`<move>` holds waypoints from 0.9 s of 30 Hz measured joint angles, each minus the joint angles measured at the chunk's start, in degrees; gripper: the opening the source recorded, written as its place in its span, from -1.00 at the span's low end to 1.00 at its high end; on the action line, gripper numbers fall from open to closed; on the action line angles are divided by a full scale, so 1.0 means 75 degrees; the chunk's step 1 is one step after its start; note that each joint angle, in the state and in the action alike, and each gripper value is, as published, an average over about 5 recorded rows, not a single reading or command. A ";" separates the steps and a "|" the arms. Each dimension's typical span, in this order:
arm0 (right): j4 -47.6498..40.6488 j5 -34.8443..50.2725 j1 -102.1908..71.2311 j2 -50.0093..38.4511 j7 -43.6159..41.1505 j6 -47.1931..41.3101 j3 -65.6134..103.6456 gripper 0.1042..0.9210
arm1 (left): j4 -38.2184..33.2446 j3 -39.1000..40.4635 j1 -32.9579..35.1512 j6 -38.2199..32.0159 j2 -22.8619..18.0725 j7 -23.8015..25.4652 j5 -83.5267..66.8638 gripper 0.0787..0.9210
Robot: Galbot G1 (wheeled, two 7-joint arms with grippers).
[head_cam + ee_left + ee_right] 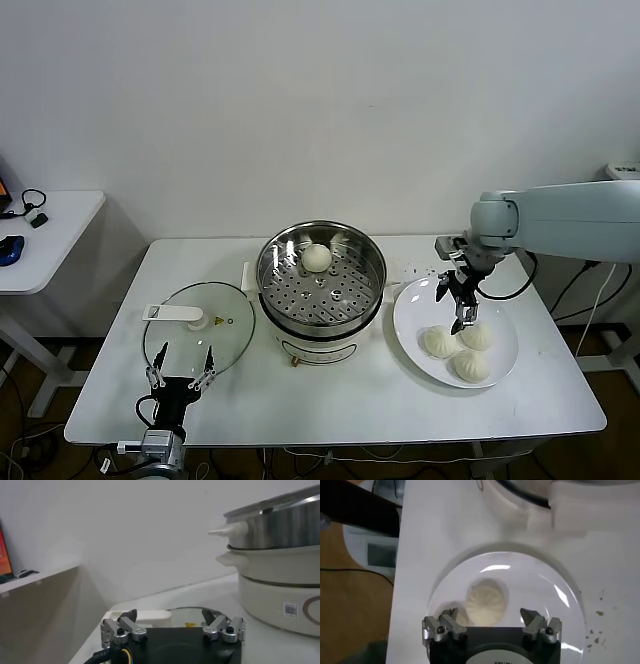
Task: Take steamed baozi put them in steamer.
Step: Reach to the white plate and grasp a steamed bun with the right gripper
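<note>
White table (330, 400): right gripper (458, 304) fingers spread above plated baozi (472, 364); steamer (320, 272) label unreadable.

The steamer (321, 285) is polished steel, mirror-bright, its inner tray perforated metal, on a smooth cream plastic base (280, 597). The bun (317, 258) inside looks matt and doughy; the buns (460, 350) just below the right gripper (461, 301) show pleated, matt tops. The plate (550, 587) under them is glossy white. The lid (198, 330), just ahead of the left gripper (181, 378), is clear glass. The table (330, 400) is smooth matt white. Fingers (122, 627) are black, on grey metal linkages.
</note>
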 measured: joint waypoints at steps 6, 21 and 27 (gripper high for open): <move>-0.0015 -0.0187 -0.0266 -0.0012 0.0060 -0.0053 0.0091 0.76 | 0.0039 -0.0020 0.0000 -0.0014 0.0000 -0.0004 -0.0002 0.77; -0.0265 -0.0674 -0.0861 -0.0097 0.0213 -0.0105 0.0318 0.76 | 0.0140 -0.0056 -0.0040 -0.0043 0.0000 -0.0010 -0.0004 0.77; -0.0414 -0.0814 -0.1115 -0.0073 0.0300 -0.0098 0.0462 0.76 | 0.0172 -0.0072 -0.0058 -0.0053 0.0000 -0.0012 -0.0004 0.77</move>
